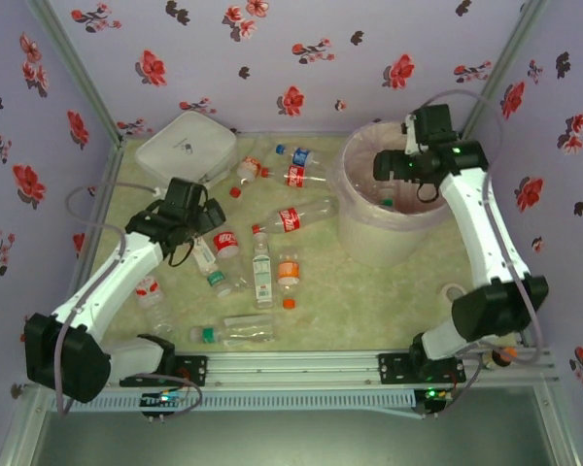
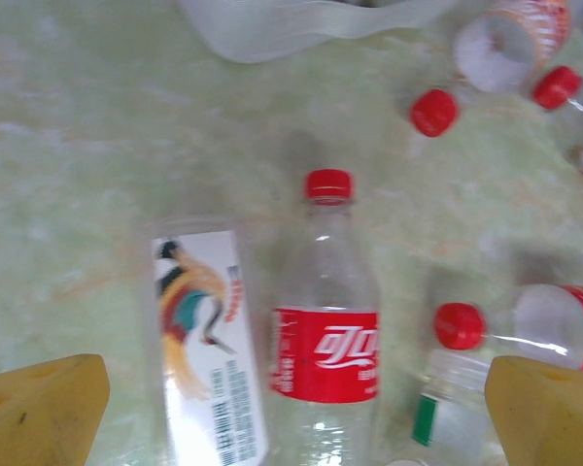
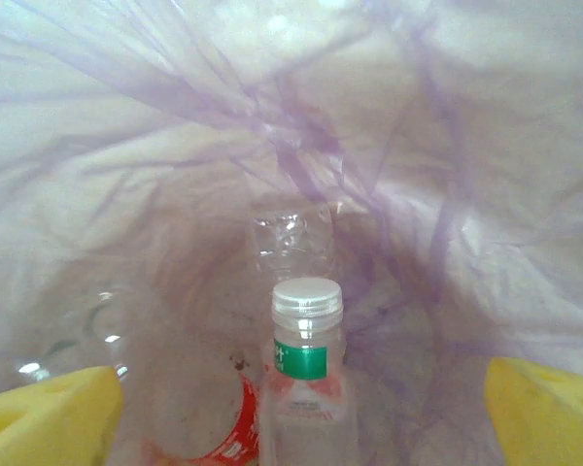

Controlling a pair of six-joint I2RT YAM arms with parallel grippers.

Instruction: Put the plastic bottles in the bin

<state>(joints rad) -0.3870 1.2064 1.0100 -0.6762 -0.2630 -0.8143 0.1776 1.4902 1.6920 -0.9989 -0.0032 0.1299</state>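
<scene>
Several plastic bottles lie scattered on the pale green table, among them a red-labelled bottle [image 1: 293, 218] and a green-capped bottle [image 1: 235, 332]. My left gripper [image 1: 209, 218] hangs open over a red-capped, red-labelled bottle [image 2: 325, 349], which lies between the yellow fingers [image 2: 39, 408] without touching them. A white-labelled bottle [image 2: 204, 349] lies beside it. My right gripper [image 1: 389, 167] stands open over the bin [image 1: 360, 165]. In the right wrist view a white-capped bottle with a green band [image 3: 306, 379] sits below the spread fingers [image 3: 549, 413], free of both, inside the lilac bag [image 3: 447, 194].
A white rounded case [image 1: 187, 146] sits at the back left. Red-capped bottles lie on the table, and one with an orange cap [image 1: 289, 302]. More bottles lie near the bin's left side [image 1: 293, 176]. Flowered walls close in the table on three sides.
</scene>
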